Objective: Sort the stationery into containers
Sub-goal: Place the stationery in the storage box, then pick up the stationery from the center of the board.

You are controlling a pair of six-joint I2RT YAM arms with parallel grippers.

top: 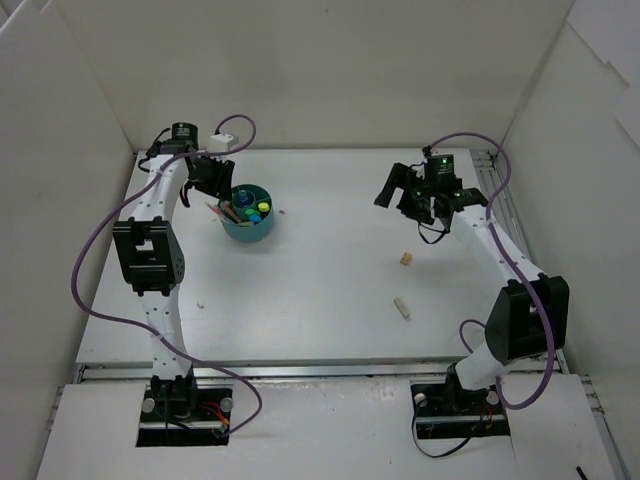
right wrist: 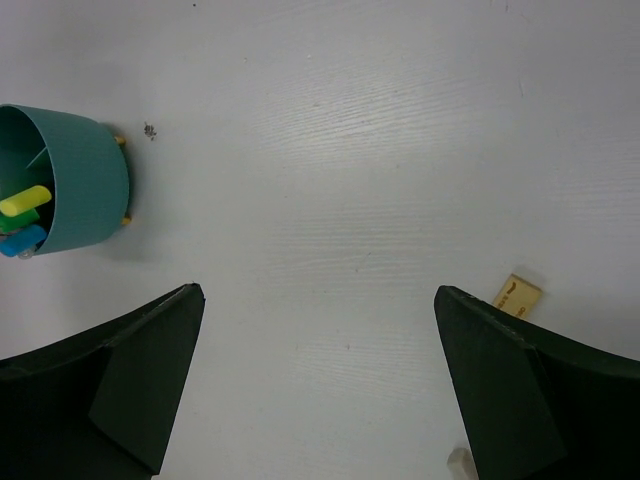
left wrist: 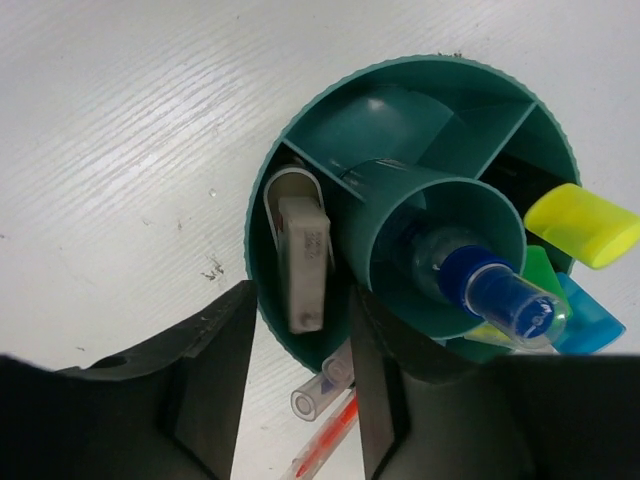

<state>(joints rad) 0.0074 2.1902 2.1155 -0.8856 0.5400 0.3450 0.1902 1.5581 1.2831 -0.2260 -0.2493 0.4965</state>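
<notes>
A white table [top: 330, 215] with faint grain is closed in by white walls [top: 300, 70] at its far, left and right edges, a metal rail [top: 320, 371] runs along its near edge, and dark specks [left wrist: 214, 270] dot its top.

white table [top: 320, 250] carries a teal tub [top: 248, 232], tan eraser [top: 406, 259] and white eraser [top: 402, 307].

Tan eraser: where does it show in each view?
Top external: tan eraser right of centre.
Left wrist: not in it.
Right wrist: right edge, below the middle.
Shared landmark: teal tub, left of centre in top external, left edge in right wrist, filling left wrist.
</notes>
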